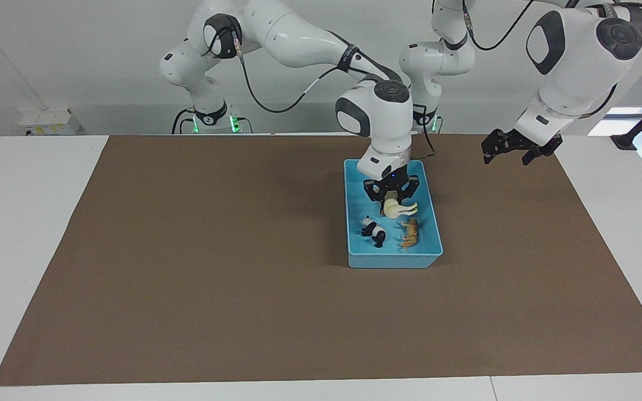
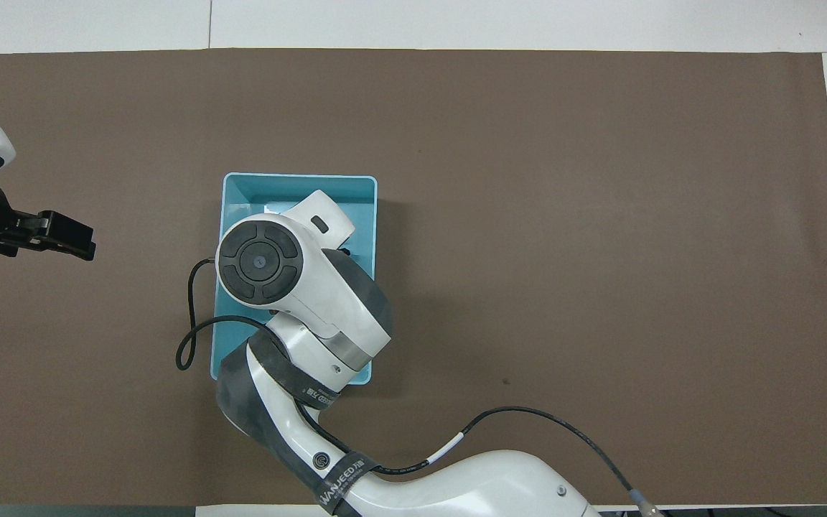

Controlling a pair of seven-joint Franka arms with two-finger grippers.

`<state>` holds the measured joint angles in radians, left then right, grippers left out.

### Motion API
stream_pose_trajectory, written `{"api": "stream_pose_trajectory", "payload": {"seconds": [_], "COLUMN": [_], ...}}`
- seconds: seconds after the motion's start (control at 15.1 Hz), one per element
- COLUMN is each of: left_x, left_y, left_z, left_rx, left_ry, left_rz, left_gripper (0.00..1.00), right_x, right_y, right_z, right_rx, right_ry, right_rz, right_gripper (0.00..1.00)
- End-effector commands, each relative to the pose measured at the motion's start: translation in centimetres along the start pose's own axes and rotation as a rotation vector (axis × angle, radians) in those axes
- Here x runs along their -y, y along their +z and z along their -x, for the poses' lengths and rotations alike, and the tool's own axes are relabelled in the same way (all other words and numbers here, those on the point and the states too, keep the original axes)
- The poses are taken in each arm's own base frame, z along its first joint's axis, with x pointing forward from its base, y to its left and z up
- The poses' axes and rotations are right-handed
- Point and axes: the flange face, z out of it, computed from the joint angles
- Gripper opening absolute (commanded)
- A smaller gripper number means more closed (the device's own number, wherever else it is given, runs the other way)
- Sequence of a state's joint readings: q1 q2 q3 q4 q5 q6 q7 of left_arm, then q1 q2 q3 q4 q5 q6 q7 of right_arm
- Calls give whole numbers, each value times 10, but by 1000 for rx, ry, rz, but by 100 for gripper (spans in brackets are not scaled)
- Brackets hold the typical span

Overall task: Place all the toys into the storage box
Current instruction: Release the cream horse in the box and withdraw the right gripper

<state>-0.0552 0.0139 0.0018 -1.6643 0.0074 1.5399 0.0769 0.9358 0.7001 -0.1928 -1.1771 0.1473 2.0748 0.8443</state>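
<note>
1. Over the middle of the blue box (image 1: 393, 259), the right gripper (image 1: 392, 201) hangs low with its fingers opening to let go of the cream horse (image 1: 399, 209); the horse lies sideways at the fingertips, legs sticking out toward the left arm's end of the table.

2. To finish this step well, I judge the gripper should finish letting go where it is or a touch lower, so the horse drops onto bare floor near the box's middle and does not knock the two toys lying at five and seven o'clock from it in the facing view.

3. Then a straight lift should keep the fingers from catching the rim.

4. The panda (image 1: 374, 230) and the orange tiger (image 1: 409, 233) lie side by side on the box floor, at the end farther from the robots, apart from each other and from the horse.

5. The panda is black and white; the tiger is striped orange and seems to lie on its side.

6. I see no brown horned toy in either view; the right arm hides most of the box from overhead, so I cannot tell whether it is inside.

7. The box is light blue, low-walled and sits on the brown mat (image 1: 187, 250).

8. The left gripper (image 1: 513, 149) waits above the mat's edge at the left arm's end, its fingers spread and holding nothing.
</note>
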Motion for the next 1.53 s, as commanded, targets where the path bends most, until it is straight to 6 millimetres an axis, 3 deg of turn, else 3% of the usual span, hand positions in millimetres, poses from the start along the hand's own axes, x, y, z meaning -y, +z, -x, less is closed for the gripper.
{"api": "stream_pose_trajectory", "payload": {"seconds": [0.0,0.13,0.27,0.4,0.6,0.86,0.99,1.13,1.33,1.46], "left_x": [1,0,0,-1,-1,-2,-7,-9,-6,-7], "left_y": [-6,-5,-4,-3,-4,-11,-20,-27,-39,-38], "left_z": [3,3,3,4,4,4,6,10,13,14], "left_rx": [8,13,17,20,22,4,-6,-9,-21,-23], "left_ry": [5,7,8,8,5,5,1,2,-3,1], "left_rz": [10,10,11,11,11,11,10,10,5,1], "left_gripper": [100,100,100,100,100,100,100,100,100,100], "right_x": [-4,-13,-23,-60,-150,-285,-336,-395,-485,-512], "right_y": [-17,-30,-67,-111,-164,-190,-189,-189,-205,-223], "right_z": [4,-6,-20,-56,-124,-196,-209,-209,-209,-202], "right_rx": [12,16,-54,-123,-143,-130,-57,72,175,179], "right_ry": [101,125,109,127,25,-118,-161,-159,-225,-208], "right_rz": [33,55,58,66,83,141,178,205,195,187], "right_gripper": [100,100,100,100,100,100,100,100,100,100]}}
